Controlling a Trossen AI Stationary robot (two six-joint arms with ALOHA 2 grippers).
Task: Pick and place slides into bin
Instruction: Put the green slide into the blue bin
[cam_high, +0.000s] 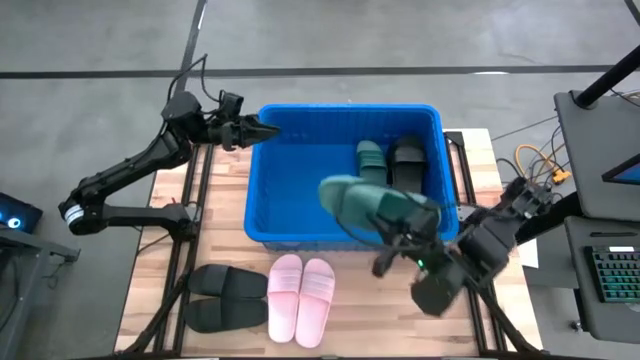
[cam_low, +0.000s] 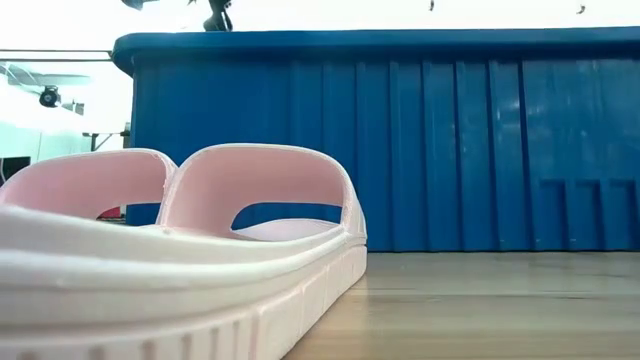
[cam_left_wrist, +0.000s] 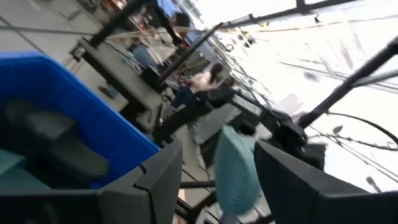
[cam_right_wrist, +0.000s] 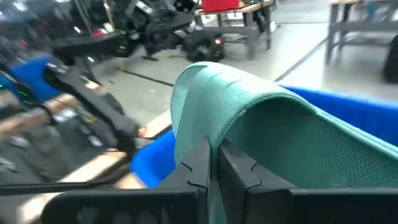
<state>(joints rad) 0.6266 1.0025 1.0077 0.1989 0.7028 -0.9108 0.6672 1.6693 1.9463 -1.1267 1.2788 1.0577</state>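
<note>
While the left gripper (cam_high: 262, 130) is parked at the bin's (cam_high: 262, 228) far left corner, fingers spread and nothing held between them, the action is found further right. On the desk (cam_high: 350, 330) in front of the bin, a black pair (cam_high: 222, 297) and a pink pair (cam_high: 301, 297) are left lying side by side, the pink pair pointing toward the bin and the black pair lying crosswise. Inside the bin, one dark green slide (cam_high: 372, 160) and one black slide (cam_high: 407, 160) are already resting near the far right corner. Then, at the bin's near right wall, a second green slide (cam_high: 372, 203) is carried above the rim by the right gripper (cam_high: 400, 240), its length stretched leftward from the gripper and hanging over the bin's interior. In the right wrist view the gripper (cam_right_wrist: 212, 163) is seen pinched tight on the edge of this green slide (cam_right_wrist: 280, 130), fingers nearly together. Release looks close; only a small carry inward seems to be needed.
</note>
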